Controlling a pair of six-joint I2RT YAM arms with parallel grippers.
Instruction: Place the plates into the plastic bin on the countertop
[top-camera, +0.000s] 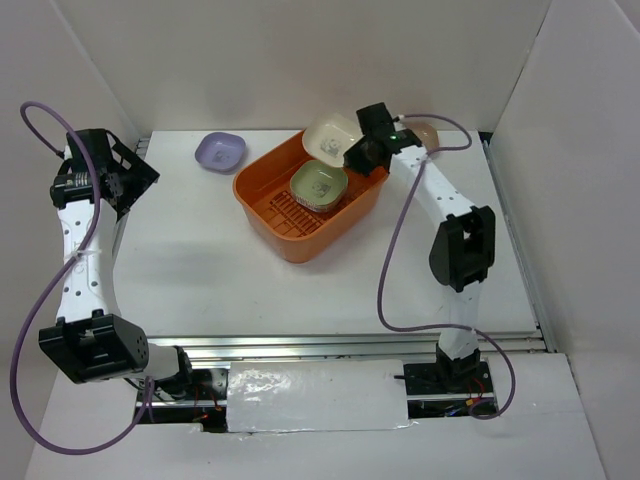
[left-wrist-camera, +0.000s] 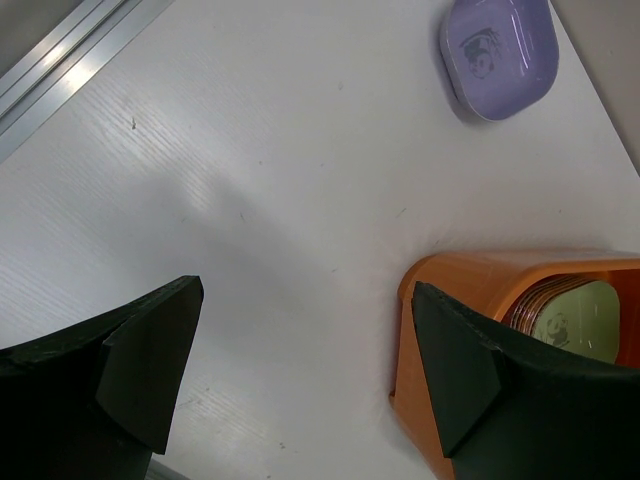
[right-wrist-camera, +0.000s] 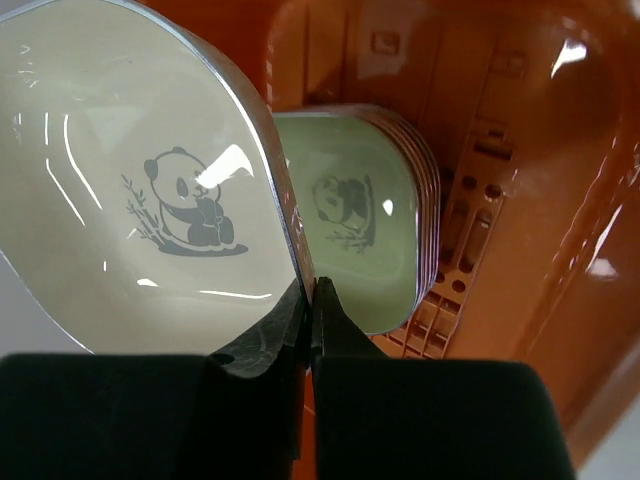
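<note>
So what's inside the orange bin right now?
A stack of plates, green one on top, sits on the slotted bottom of the bin. Lower plates show only as edges; count unclear. The right gripper holds a cream plate above the rim.

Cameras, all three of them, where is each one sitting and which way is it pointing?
Top external: above and behind the bases, looking down on the countertop and orange bin; left arm and right arm both show.
Left wrist: on the left arm, looking down past its open jaws at the purple plate and a bin corner.
Right wrist: looking into the bin; its jaws pinch the cream plate by its rim, green plate beyond.
Shared: all three show the green plate in the bin.
</note>
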